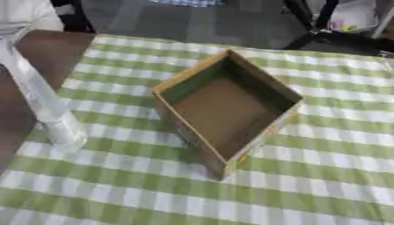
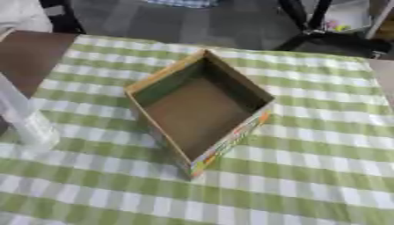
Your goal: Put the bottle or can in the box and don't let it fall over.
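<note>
**A:** ok, left eye view first. The box [image 1: 227,110] sits open-top in the middle of the green-and-white checked cloth [image 1: 323,176], turned so one corner points toward the camera. Inside it I only see its brown floor. The bottle [image 1: 48,105] is off at the left edge: clear, blurry, leaning so its top runs toward the upper left corner and its base lands on the cloth near the cloth's left edge. It's well apart from the box, so not in it.

**B:** and the hands?

**A:** neither hand shows in this view, so I can't tell whether they're wide, narrow or holding anything. Nothing is visibly gripping the bottle either; its top runs out of frame.

**B:** right eye view any different?

**A:** pretty much the same. The box sits a bit further left in frame, and you get a better look at the colourful print along its near right wall. The bottle is jammed against the left border, only the lower part visible, base on the cloth. Bare dark table [image 2: 27,57] shows to the left of the cloth. Still no hand in sight.
</note>
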Robot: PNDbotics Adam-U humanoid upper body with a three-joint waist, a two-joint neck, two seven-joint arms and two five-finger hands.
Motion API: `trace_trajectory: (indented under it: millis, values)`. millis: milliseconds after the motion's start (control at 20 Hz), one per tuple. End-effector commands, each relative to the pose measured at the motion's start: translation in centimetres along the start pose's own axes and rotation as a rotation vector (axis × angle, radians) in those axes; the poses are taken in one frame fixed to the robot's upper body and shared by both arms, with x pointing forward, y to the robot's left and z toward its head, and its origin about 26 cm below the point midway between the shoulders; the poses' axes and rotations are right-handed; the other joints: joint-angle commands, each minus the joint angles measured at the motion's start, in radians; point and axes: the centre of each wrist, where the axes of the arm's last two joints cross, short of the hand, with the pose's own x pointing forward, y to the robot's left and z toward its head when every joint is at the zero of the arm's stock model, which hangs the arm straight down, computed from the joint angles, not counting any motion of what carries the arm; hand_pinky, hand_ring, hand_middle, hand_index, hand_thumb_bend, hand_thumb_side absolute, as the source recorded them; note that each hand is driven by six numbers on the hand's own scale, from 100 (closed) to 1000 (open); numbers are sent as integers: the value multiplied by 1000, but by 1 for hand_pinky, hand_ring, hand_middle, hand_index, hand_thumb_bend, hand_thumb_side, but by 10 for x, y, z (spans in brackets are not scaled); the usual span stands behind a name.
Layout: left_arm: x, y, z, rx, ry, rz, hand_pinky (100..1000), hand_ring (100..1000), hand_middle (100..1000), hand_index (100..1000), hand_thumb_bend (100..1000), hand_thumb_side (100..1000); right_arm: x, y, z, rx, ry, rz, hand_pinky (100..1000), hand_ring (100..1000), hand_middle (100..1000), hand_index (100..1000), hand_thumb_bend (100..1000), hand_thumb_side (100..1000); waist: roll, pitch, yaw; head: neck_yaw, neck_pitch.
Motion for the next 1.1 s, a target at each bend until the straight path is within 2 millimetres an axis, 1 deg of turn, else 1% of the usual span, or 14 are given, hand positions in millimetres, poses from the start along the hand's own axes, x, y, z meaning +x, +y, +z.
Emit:
trace_trajectory:
  millis: [50,200,350,550,800,950,1100]
  values:
    - [11,12,-4,-47,5,-85,1000,1000,969,1000,262,521,7,-2,-4,15,-15,22,920,1000,1000,1000,100,601,5,-8,0,-2,-14]
    - [10,12,-4,-79,29,-135,1000,1000,989,1000,281,513,7,-3,-5,14,-15,21,920,1000,1000,1000,100,602,7,-8,-1,0,-18]
    - [8,13,-4,-110,49,-173,1000,1000,997,1000,264,454,7,-3,-5,14,-15,20,920,1000,1000,1000,100,599,7,-8,-2,1,-20]
    - [4,13,-5,-143,76,-180,1000,1000,999,1000,266,426,7,-2,-5,16,-13,19,920,1000,1000,1000,100,603,7,-8,-2,4,-24]
    - [3,14,-8,-177,82,-197,1000,1000,992,1000,293,448,6,-2,-5,19,-11,16,920,1000,1000,1000,100,604,5,-7,-2,5,-26]
    - [2,17,-11,-184,84,-199,1000,1000,988,1000,308,486,6,-1,-5,20,-9,15,920,1000,1000,1000,100,605,4,-6,-2,7,-28]
    - [2,21,-14,-185,86,-200,1000,1000,986,1000,310,482,6,-1,-5,22,-7,14,920,1000,1000,1000,100,605,3,-4,-1,22,-26]
